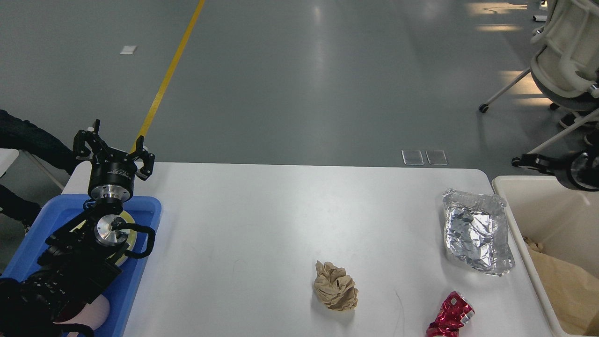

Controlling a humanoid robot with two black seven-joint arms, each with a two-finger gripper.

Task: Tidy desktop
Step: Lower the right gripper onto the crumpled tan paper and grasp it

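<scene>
Crushed red can lies nearest, with brown paper wad and foil tray on the desktop — all untouched. Left gripper hovers over the blue tray, fingers spread, empty — right gripper visible by the cream bin. Recommend clearing litter into the cream bin.

A single head view looks forward and steeply down from above the near edge of the white desk, close over it, with grey floor beyond the far edge.
</scene>
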